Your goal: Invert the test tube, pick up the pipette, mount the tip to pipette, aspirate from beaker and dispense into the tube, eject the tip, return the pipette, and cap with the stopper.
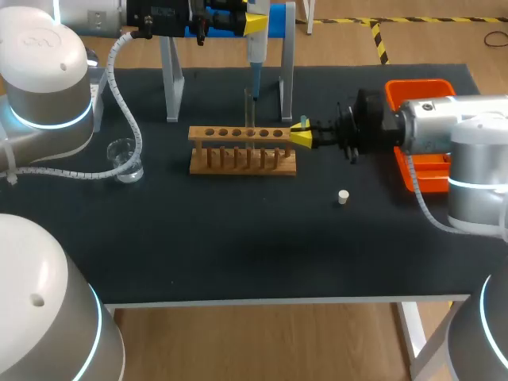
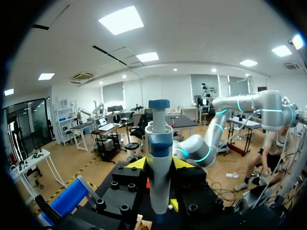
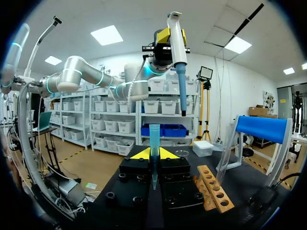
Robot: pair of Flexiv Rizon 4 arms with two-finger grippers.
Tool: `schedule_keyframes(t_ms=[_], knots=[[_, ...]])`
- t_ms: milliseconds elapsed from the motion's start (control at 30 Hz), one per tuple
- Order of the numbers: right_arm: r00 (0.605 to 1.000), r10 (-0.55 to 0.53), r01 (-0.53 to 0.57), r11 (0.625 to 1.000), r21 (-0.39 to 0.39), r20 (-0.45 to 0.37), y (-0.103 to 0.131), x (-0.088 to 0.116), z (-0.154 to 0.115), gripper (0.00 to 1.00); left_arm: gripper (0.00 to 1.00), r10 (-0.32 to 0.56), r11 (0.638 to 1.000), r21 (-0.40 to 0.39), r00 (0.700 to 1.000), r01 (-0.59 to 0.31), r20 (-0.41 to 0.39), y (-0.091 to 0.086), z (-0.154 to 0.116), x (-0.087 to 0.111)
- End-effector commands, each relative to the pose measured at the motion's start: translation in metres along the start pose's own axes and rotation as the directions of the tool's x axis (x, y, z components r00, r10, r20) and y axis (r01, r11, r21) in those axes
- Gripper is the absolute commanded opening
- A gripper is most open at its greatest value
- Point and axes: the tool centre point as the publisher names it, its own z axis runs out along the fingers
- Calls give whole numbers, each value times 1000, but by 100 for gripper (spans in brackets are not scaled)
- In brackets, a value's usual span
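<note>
- Your left gripper (image 2: pixel 159 165) is clamped on the pipette (image 2: pixel 159 143); both yellow tips press its body from either side, and its blue plunger cap points away from the fingers
- In the head view that pipette hangs upright over the far side of the table (image 1: pixel 238 246), nozzle down, above the wooden rack (image 1: pixel 242 159) and between the legs of the white stand (image 1: pixel 171 79)
- Your right gripper (image 3: pixel 154 153) is closed on the pipette tip (image 3: pixel 154 134); the blue tip stands up between the two yellow fingers
- From the right wrist view, the pipette's nozzle sits above the tip and slightly to one side; the two are not touching
- The right gripper is just beside the rack's end on your right-arm side; you cannot tell from these views whether it touches the wood
- The test tube (image 1: pixel 248 119) stands upright in one of the rack's middle holes
- The beaker (image 1: pixel 125 159) rests on the table near your left arm, well apart from the rack
- The stopper (image 1: pixel 343 197) lies alone on the table, nearer you than the right gripper
- The orange tray (image 1: pixel 417 91) is behind your right arm at the table's edge
</note>
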Motion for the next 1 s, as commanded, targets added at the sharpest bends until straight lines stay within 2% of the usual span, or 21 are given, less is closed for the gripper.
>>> schedule_keyframes(t_ms=[33, 1000], knots=[[1000, -5, 5, 1000, -15, -2, -7, -9, 13, 0, 0, 1, 1000, 2, 1000, -1, 1, 0, 0, 0], [1000, -1, 0, 999, -43, -16, -23, -32, 59, 0, 0, 1, 1000, 2, 1000, -1, 1, 0, 0, 0]])
